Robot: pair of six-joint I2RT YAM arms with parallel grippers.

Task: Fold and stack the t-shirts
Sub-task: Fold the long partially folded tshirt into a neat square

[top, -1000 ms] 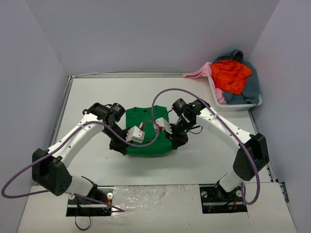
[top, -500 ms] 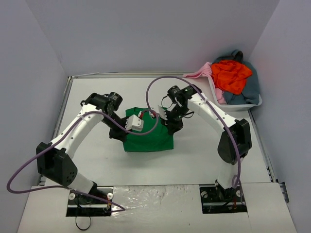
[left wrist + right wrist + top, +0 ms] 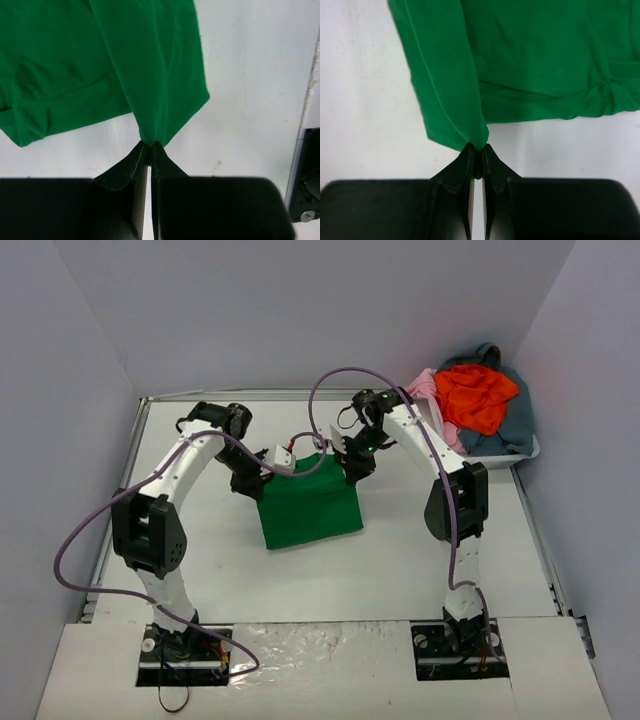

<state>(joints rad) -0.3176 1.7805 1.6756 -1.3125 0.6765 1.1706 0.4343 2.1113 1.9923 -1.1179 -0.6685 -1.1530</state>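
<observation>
The green t-shirt [image 3: 310, 508] is being held near the middle of the white worktop [image 3: 430, 550] as a folded, roughly square shape. Its left edge is being pinched by the left end effector [image 3: 149, 146], whose fingers are being pressed together on a small tuck of cloth with almost no gap between them. Its right edge is being clamped in the same way by the right end effector [image 3: 477, 150], closed tight on a fold of fabric. In both wrist views the cloth is being fanned out from the fingertips over the bare surface. At the far right, an orange-red t-shirt [image 3: 478, 395], a pale pink t-shirt [image 3: 425, 388] and a grey-blue t-shirt [image 3: 512, 425] are being kept heaped in a white tub [image 3: 500, 457].
</observation>
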